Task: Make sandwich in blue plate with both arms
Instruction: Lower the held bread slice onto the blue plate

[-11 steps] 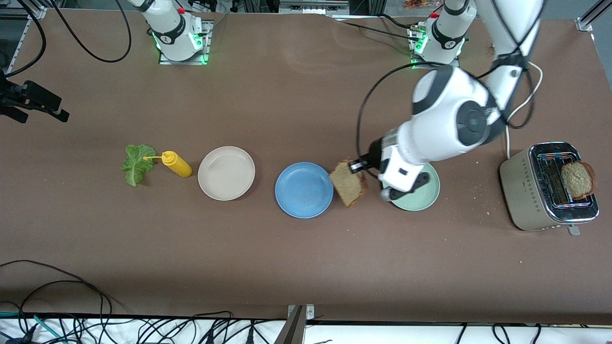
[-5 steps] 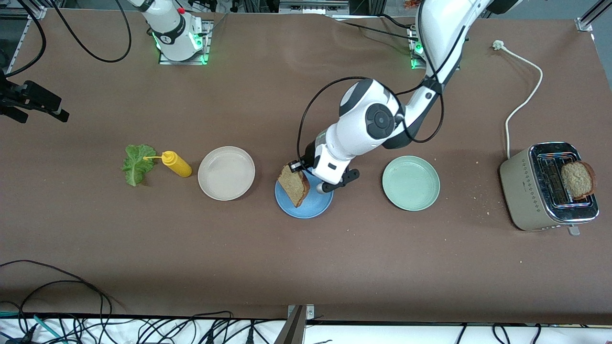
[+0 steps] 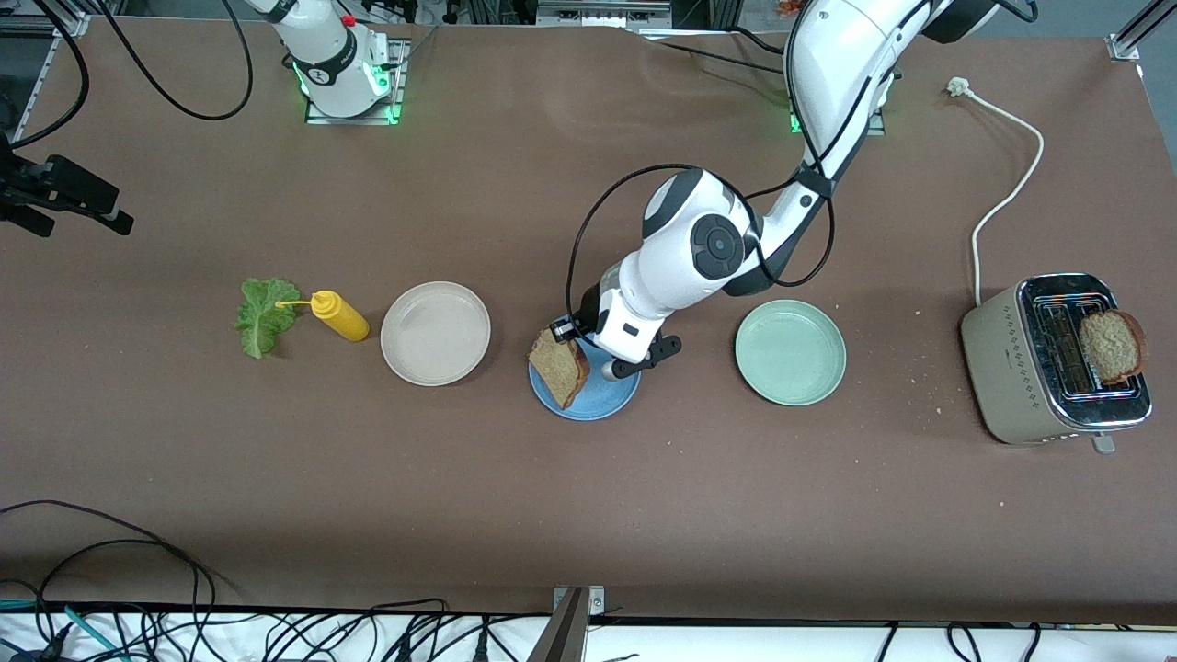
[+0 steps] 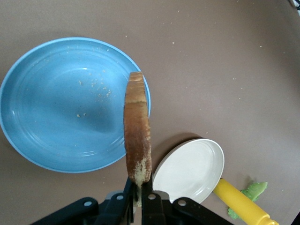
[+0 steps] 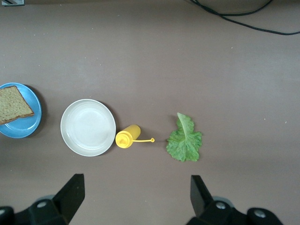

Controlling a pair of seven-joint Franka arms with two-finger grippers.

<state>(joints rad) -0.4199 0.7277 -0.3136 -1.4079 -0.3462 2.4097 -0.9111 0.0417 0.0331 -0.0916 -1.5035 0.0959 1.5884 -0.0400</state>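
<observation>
Gripping the bread slice (image 3: 559,366) on edge over the blue plate (image 3: 598,403), the left claw (image 4: 138,187) (right claw (image 5: 136,187) waits, spread wide) risks it toppling off the rim onto the desk (image 3: 588,515).

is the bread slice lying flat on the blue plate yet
No. The bread slice stands on edge, pinched in the left claw over the blue plate.

The table (image 3: 588,478) is lit evenly and brightly, apparently from overhead. Short, soft shadows are cast beside the blue plate (image 3: 598,400) and the bread (image 4: 137,133). Glare is seen on the toaster (image 3: 1048,368) top and a faint sheen on the beige plate (image 5: 88,127). Green glow is shed at the arm bases. All three views are rendered sharp, with little edge distortion.
</observation>
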